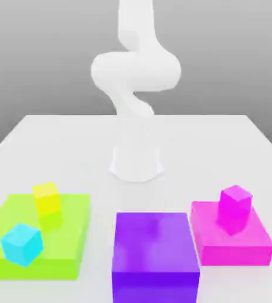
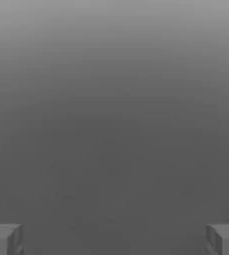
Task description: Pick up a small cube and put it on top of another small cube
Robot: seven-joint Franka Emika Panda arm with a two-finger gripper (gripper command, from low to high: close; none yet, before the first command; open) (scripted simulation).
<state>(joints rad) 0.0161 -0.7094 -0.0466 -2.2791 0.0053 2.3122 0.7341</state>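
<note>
I have a white worktop [image 1: 55, 142] spreading across the lower two thirds of the exterior frame, glossy enough to carry soft reflections, under a plain grey backdrop that lightens toward the top. The white arm [image 1: 135, 71] rises from its round base [image 1: 136, 164] at frame centre and coils up out of the top edge.

In the lower right, the small bright magenta cube [image 1: 235, 202] sits on top of a broad flat magenta block [image 1: 245, 242], toward that block's back. I do not find an orange cube in either view.

In the lower left lies a wide flat lime-green block [image 1: 73, 237]. A yellow cube [image 1: 47, 199] stands on its rear part, and a cyan cube [image 1: 22, 244] rests on its front left part, the two well apart. Bottom centre, between the green and magenta blocks and apart from both, a taller purple block [image 1: 155, 254] shows a faint white reflection on its top face.

From the hand view, I read the end effector [image 2: 114, 239] as released: its two grey fingertips [image 2: 4, 239] stand at the lower left and lower right corners of the frame, spread wide, with nothing between them. Behind them is a smooth grey field, lighter at the top and darker below.
</note>
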